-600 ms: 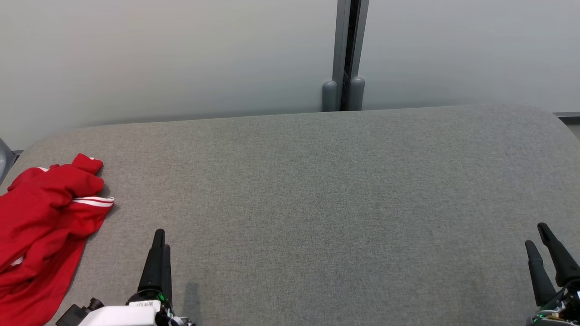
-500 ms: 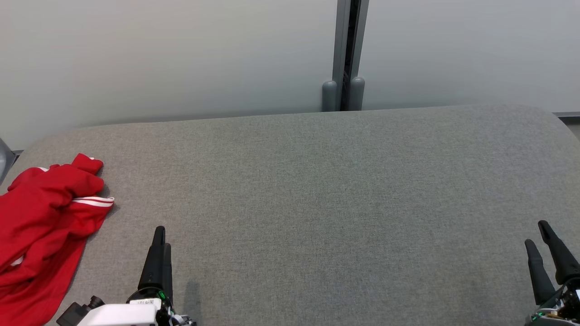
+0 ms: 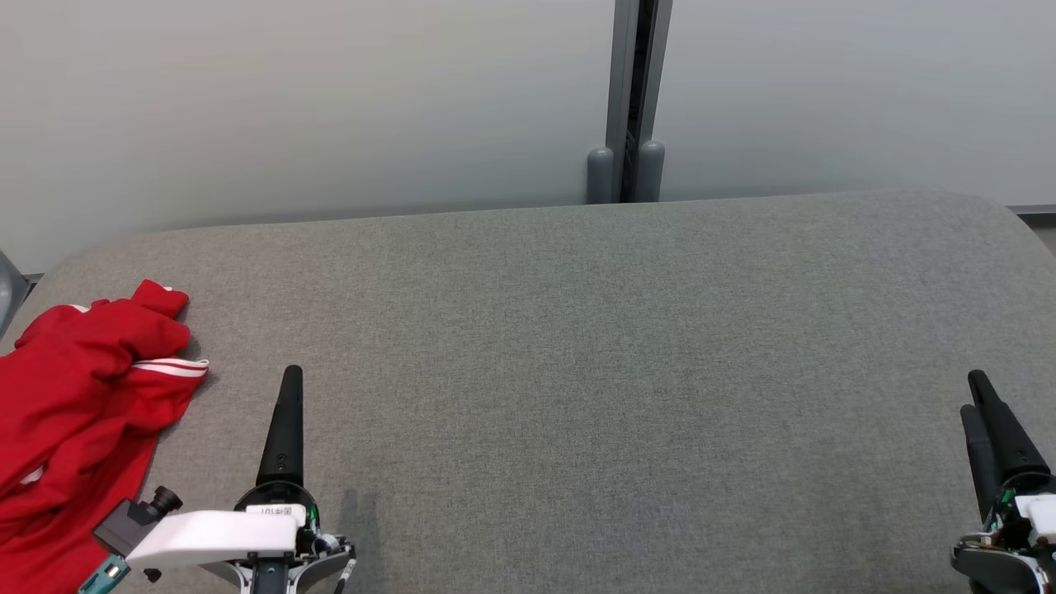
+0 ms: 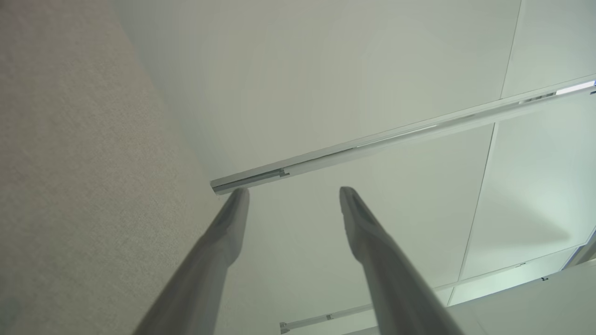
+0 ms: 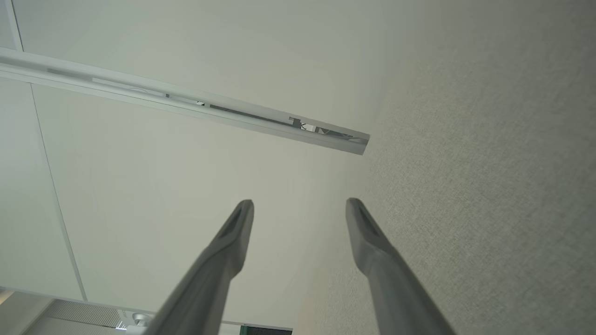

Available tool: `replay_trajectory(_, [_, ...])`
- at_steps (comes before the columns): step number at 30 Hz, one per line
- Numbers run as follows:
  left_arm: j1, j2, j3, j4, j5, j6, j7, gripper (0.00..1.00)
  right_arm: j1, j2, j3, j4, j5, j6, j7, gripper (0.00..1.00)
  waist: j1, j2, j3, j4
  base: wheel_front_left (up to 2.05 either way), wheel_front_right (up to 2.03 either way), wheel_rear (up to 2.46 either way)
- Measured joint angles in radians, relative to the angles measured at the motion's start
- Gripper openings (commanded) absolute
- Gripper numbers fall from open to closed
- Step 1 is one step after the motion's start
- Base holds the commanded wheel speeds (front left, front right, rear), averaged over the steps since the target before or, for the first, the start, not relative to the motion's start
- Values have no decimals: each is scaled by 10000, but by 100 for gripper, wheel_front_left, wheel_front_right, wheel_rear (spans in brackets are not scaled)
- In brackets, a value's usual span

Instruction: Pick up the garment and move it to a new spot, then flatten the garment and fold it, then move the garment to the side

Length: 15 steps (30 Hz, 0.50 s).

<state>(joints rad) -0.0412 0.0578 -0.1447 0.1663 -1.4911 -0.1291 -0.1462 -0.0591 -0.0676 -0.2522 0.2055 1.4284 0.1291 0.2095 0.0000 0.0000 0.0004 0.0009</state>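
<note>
The garment (image 3: 78, 396) is red with white stripes and lies crumpled at the left edge of the grey fabric table (image 3: 577, 346) in the head view. To its right, apart from it, my left gripper (image 3: 290, 379) stands near the front edge, fingers pointing away from me. In the left wrist view the same gripper (image 4: 293, 197) is open with nothing between its fingers. My right gripper (image 3: 975, 394) rises at the front right of the table. The right wrist view has it (image 5: 300, 209) open and empty too.
A pale wall (image 3: 289, 107) runs behind the table, split by a dark vertical post (image 3: 631, 99) with two grey caps at its foot. The table's far corners are rounded.
Both grippers have risen and moved forward over the table. The left arm's white wrist now shows more in the head view. The garment has not moved.
</note>
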Motion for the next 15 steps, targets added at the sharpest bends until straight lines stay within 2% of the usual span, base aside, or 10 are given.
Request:
replay_trajectory(10, [-350, 8, 117, -194, 2255, 180, -144, 100, -274, -213, 403, -449, -2347, 0, -667, 100, 0, 0, -8, 19, 0, 0, 0])
replay_trajectory(15, [-531, 295, -77, -293, 3707, 410, -232, 100, -383, -326, 629, -759, -3630, 0, -974, 100, 0, 0, -9, 28, 0, 0, 0])
